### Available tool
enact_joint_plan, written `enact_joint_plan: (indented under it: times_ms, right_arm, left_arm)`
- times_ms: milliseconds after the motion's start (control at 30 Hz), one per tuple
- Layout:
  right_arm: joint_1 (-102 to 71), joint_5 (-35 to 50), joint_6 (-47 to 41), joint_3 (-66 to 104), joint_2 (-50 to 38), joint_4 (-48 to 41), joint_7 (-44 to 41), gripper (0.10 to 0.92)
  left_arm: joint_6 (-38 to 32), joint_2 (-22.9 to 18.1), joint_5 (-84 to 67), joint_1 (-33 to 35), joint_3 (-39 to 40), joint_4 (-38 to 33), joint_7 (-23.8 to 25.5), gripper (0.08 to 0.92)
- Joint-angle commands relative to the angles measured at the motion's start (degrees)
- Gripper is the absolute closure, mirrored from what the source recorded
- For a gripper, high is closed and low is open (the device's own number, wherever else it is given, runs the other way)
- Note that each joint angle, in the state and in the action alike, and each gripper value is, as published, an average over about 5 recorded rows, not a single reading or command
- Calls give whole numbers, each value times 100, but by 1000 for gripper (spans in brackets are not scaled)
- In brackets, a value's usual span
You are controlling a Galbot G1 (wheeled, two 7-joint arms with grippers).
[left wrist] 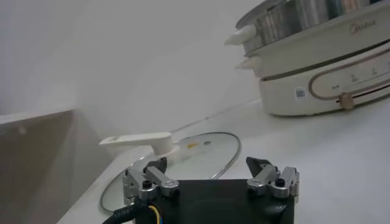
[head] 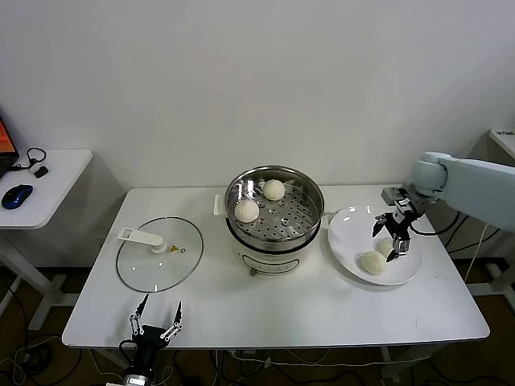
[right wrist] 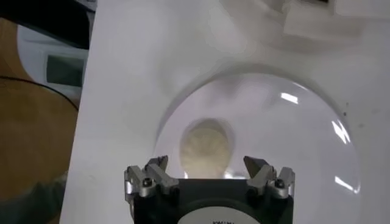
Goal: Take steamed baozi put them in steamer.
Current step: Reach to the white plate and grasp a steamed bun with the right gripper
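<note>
Head view: open right gripper [head: 390,239] above plated baozi [head: 372,262].

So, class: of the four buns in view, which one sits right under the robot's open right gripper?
The bun farther back on the white plate, partly hidden behind the right gripper; the other plate bun lies nearer the front, and two sit in the steamer.
</note>
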Motion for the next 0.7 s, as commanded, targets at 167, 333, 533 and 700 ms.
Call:
enact_joint_plan:
  times_ms: [167, 333, 533, 700]
  right_arm:
    - [-722, -447, -12, 529, 72, -297, 58, 203]
    - [-854, -503, -12, 651, 143, -445, 81, 203]
    - [-980, -577, -25, 748, 222, -555, 92, 203]
    - [-1061, -619, -38, 791, 261, -597, 97, 203]
  left_arm:
    - [-11, 13, 22, -18, -10, 81, -9, 177]
    - [-13, 9, 25, -35, -12, 104, -10, 177]
    - [-15, 12, 22, -50, -31, 130, -13, 177]
    - [-11, 13, 15, -59, -40, 135, -13, 177]
